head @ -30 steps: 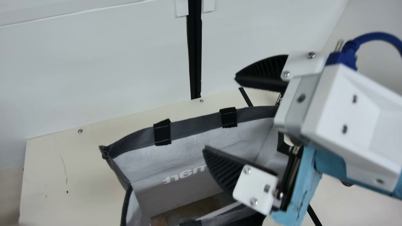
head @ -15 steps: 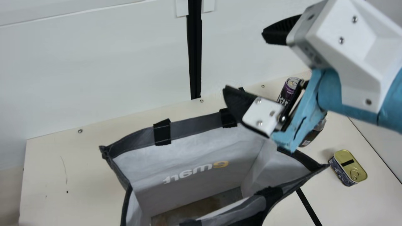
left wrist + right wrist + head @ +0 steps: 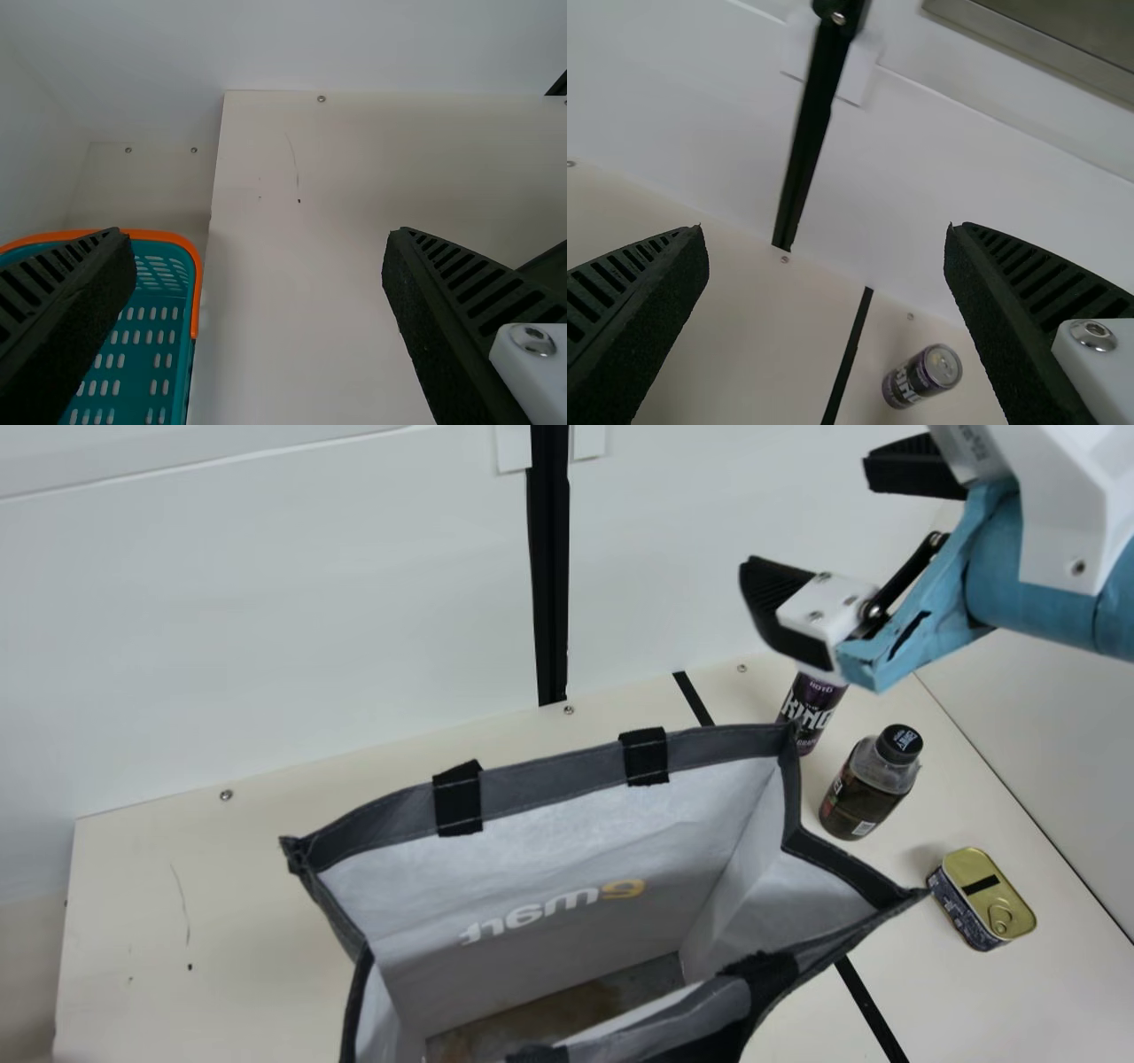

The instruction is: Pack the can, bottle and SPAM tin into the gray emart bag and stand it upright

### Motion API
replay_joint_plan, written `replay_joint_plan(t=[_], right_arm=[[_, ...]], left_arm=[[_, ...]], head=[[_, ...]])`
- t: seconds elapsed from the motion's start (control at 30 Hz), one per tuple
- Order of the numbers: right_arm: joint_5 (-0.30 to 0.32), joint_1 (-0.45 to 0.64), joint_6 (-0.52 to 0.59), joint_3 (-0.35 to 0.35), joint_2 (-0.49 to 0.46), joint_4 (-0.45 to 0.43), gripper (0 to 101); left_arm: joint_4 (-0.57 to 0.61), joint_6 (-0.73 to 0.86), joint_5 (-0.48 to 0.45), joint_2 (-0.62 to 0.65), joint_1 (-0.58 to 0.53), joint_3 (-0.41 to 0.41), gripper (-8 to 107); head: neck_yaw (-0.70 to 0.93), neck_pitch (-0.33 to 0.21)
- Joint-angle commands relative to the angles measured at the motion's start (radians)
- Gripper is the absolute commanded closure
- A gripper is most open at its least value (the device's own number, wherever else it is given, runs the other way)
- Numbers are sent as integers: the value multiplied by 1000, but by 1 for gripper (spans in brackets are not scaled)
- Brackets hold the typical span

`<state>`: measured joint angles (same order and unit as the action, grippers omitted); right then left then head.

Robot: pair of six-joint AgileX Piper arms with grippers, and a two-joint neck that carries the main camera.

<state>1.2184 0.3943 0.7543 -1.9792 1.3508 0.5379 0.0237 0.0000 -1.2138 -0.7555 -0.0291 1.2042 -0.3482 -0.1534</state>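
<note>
My right gripper [image 3: 828,527] is open in the main view, up at the right above the purple can [image 3: 808,713], which stands behind the bag's right corner. The gray bag [image 3: 549,784] stands upright with its mouth spread, its bottom bare where visible. Right of it are the dark bottle [image 3: 868,784], upright with a black cap, and the SPAM tin [image 3: 983,899], lid up. In the right wrist view, the can [image 3: 921,376] shows beyond the open right gripper [image 3: 826,235]. The left gripper [image 3: 257,235] is open and empty over the table in the left wrist view.
A teal basket [image 3: 190,266] with an orange rim stands beside the table's edge in the left wrist view. White walls [image 3: 266,602] rise behind the table [image 3: 221,921] and at its right, with a black post [image 3: 551,584] at the back.
My right gripper has risen and moved right, away from over the bag, staying open. The can, bottle and tin have come into sight from behind the arm; the bag stands where it was.
</note>
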Motion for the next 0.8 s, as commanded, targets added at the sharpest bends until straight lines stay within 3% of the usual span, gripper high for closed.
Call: replay_joint_plan(t=[0.0,0.77], right_arm=[[2,32,-9,9,4,-8,6],[2,213,-95,190,15,-160,6]], left_arm=[[0,0,0,0,0,0,9],[0,0,0,0,0,0,9]], head=[[-1,-21],[-1,-21]])
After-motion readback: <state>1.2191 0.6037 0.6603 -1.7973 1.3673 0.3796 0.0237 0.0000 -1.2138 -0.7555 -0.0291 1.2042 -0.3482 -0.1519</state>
